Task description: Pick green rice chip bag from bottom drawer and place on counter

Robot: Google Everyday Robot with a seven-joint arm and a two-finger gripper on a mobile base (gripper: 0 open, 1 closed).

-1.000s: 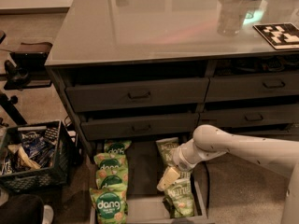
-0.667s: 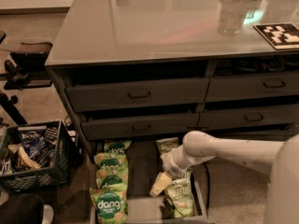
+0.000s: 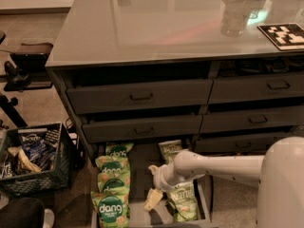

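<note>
Several bright green rice chip bags with "dang" badges lie in a column on the left side of the open bottom drawer (image 3: 141, 172). The nearest one (image 3: 110, 211) is at the front and another (image 3: 110, 168) lies further back. My gripper (image 3: 153, 186) hangs low over the middle of the drawer, between the green bags and the paler Kettle bags (image 3: 183, 201). It is open and empty, a little right of the green bags and not touching them. My white arm (image 3: 223, 167) reaches in from the lower right. The glossy pale grey counter (image 3: 156, 23) tops the cabinet.
A second Kettle bag (image 3: 170, 149) lies at the drawer's back. Shut grey drawer fronts (image 3: 140, 96) are above. A black crate (image 3: 33, 158) of packets stands on the floor at left. A clear cup (image 3: 232, 18) and a checkered marker board (image 3: 284, 35) sit on the counter at right.
My gripper has moved left and a little lower over the drawer, away from the Kettle bags toward the green bags. The bags have not moved.
</note>
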